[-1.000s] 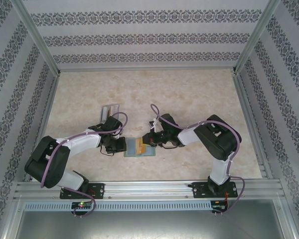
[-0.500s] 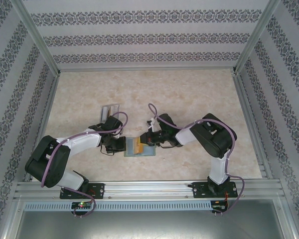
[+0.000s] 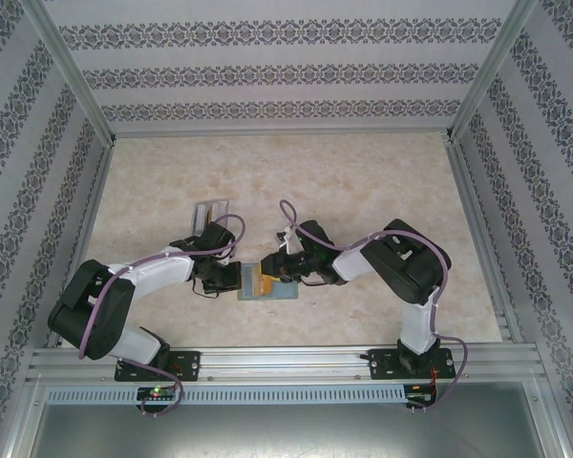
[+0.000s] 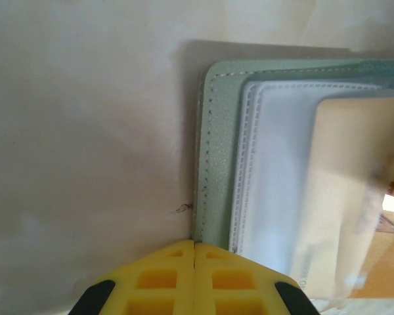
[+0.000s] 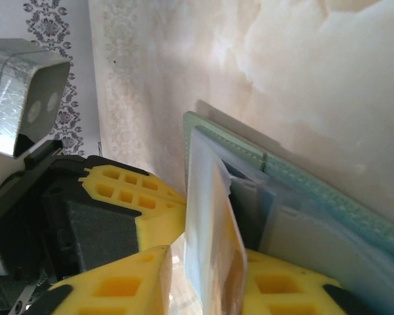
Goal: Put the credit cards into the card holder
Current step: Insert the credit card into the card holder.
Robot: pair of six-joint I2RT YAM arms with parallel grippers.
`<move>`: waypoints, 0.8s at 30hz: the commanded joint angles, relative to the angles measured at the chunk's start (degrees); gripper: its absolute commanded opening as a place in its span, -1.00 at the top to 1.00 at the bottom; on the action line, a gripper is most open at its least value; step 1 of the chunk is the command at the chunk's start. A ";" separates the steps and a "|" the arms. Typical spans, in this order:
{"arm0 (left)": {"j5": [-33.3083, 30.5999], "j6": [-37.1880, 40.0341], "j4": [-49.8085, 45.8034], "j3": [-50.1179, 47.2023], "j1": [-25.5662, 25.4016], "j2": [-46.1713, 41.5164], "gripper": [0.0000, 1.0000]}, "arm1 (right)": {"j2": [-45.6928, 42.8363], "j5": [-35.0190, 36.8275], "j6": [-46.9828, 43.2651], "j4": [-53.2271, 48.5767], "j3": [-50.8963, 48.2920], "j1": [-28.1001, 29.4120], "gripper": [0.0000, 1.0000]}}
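1. Shifting left since a second ago, the right gripper (image 3: 279, 270) is now reaching over the right part of the wallet (image 3: 286, 292). Its elbow is sitting farther left too, while the left arm is staying where it was.
2. The wallet is lying open and flat on the table (image 3: 363, 172), near the front edge, between the two arms' tips.
3. The right gripper's jaws are standing a little apart, with one yellow finger on each side of the card (image 4: 341, 197). A slim gap is showing between the card and one finger, so they are not clamping it.
4. The card, orange-yellow, is resting against the wallet's clear pocket and overlapping it. In the right wrist view it is appearing edge-on between the fingers. Whether its end is sitting inside a pocket, I cannot tell.
5. The left gripper (image 4: 194, 275) is holding its fingers pressed together with nothing between them. Its tips are sitting at the wallet's green stitched edge, on the side away from the card.
6. A stand (image 3: 210, 212) is sitting on the table behind the left gripper, apart from the wallet.
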 commanded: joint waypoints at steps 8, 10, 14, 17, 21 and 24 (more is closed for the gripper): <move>-4.41 0.30 1.35 -1.73 -0.14 1.77 0.92 | -7.77 6.37 -7.24 -17.05 -0.19 -0.92 0.24; -4.29 0.49 1.06 -1.42 -0.14 2.03 0.93 | -8.02 7.05 -7.76 -18.49 -0.23 -0.81 0.28; -3.92 0.34 1.63 -1.57 -0.18 1.91 0.94 | -7.61 6.68 -7.86 -19.11 -0.08 -0.27 0.65; -3.79 0.89 1.09 -1.07 -0.16 2.51 0.96 | -7.00 7.24 -7.67 -19.22 0.45 0.69 0.80; -2.37 0.40 2.79 -1.61 -0.12 2.45 0.96 | -5.35 7.66 -6.62 -18.22 2.09 2.32 0.96; -2.65 0.55 1.65 -1.13 -0.11 2.43 0.97 | -4.24 8.89 -4.78 -16.83 3.00 3.30 1.00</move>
